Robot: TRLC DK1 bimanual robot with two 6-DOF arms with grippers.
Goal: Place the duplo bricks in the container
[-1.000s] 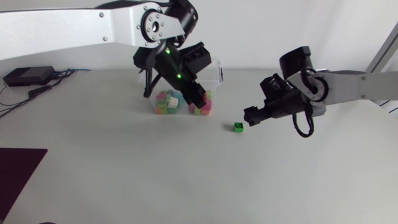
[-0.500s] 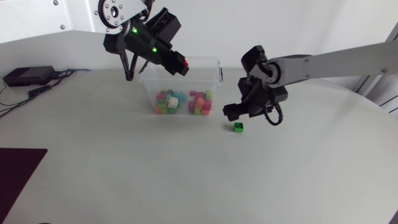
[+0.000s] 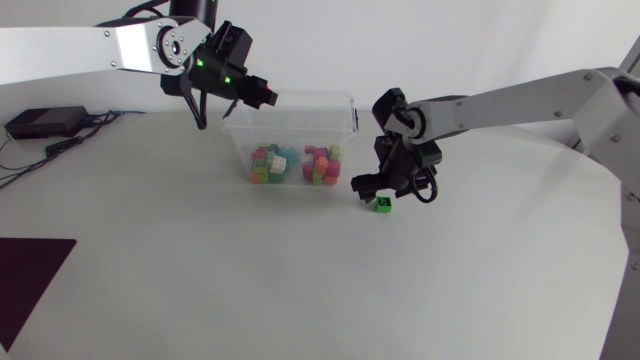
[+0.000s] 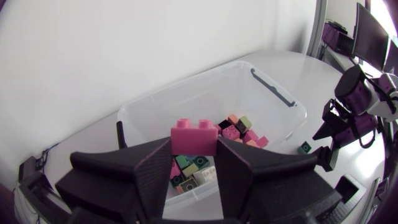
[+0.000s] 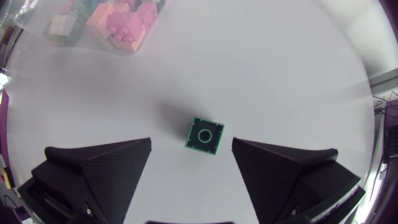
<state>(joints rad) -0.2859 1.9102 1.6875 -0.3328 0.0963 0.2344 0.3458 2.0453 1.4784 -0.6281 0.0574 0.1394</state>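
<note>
Pink in the left grip: holds a pink duplo brick (image 4: 194, 135) pinched from both sides between the fingers of the left gripper (image 4: 194, 163), above the near rim of the container (image 4: 277, 94). Was sunk deep among the bricks two seconds ago. Rose clear half a second ago and has since drawn further out toward the box's rear left corner. Meanwhile swung in from the far side with the right gripper (image 3: 371, 189), first to a spot beside the green brick (image 3: 383, 204), now down over it.

Clear plastic, no lid on, standing on the desk (image 3: 300, 285). Carries loose bricks (image 3: 296, 165) in two small heaps on its floor: pink, orange, green, yellow and white.

From overhead, shows only a reddish speck at the left fingertips. From the left wrist, makes plain the two studs and the firm clamp, and takes in the right arm and the green brick beyond the box. From the right wrist, shows the fingers spread wide with the green brick lying on the desk between them, hollow underside upward, touching neither finger. Also catches a corner of the box ahead, packed with pink and orange pieces. Overhead, hides that gap.
</note>
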